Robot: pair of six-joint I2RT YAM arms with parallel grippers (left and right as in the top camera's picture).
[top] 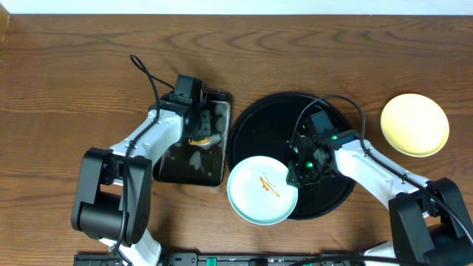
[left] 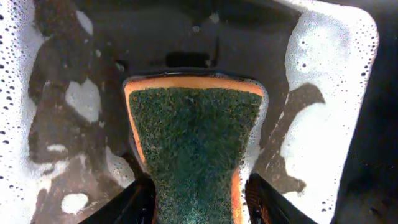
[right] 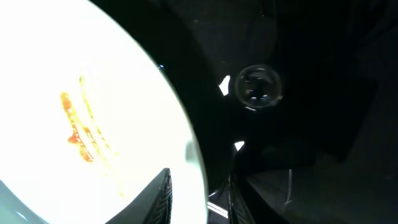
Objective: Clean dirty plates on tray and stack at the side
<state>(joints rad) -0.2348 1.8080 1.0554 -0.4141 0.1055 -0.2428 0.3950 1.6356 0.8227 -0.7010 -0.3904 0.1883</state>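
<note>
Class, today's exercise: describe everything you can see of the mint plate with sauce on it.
The mint plate is round, pale mint-blue and smooth, ceramic or plastic by its look. An orange-brown sauce squiggle marks its centre, so it is not yet cleaned. It sits at the near-left edge of the black tray, overhanging the rim above the table. The right gripper is closing around its right rim. Whether it rests on the tray or is lifted cannot be told.

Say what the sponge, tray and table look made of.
Sponge: orange foam with a coarse dark-green scouring face, fibrous and matte. Tray: glossy black, probably plastic or lacquer; it mirrors bright highlights in the right wrist view. Table: wood or wood-look laminate, with brown grain streaks and a low sheen.
</note>
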